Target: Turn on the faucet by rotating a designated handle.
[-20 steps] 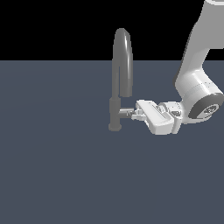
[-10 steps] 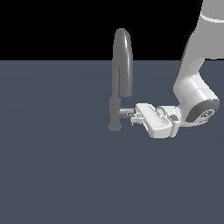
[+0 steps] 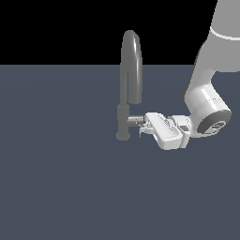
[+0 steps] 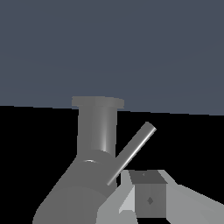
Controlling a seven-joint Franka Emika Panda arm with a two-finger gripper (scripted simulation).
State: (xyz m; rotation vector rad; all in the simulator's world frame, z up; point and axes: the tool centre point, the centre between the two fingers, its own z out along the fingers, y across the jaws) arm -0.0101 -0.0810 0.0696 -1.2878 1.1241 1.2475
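White gripper [image 3: 142, 127] is lying sideways, fingertips right at the stubby grey handle [image 3: 135, 120] that sticks out of the faucet [image 3: 126, 84] toward the exterior view's right. Can't really tell if the jaws are clamped on it or just sitting around it, too small to see. Wrist view catches both fingers [image 4: 148, 199] next to the faucet's thick lower body. Faucet stands on the dark blue-grey floor [image 3: 56, 187], arched spout up high.
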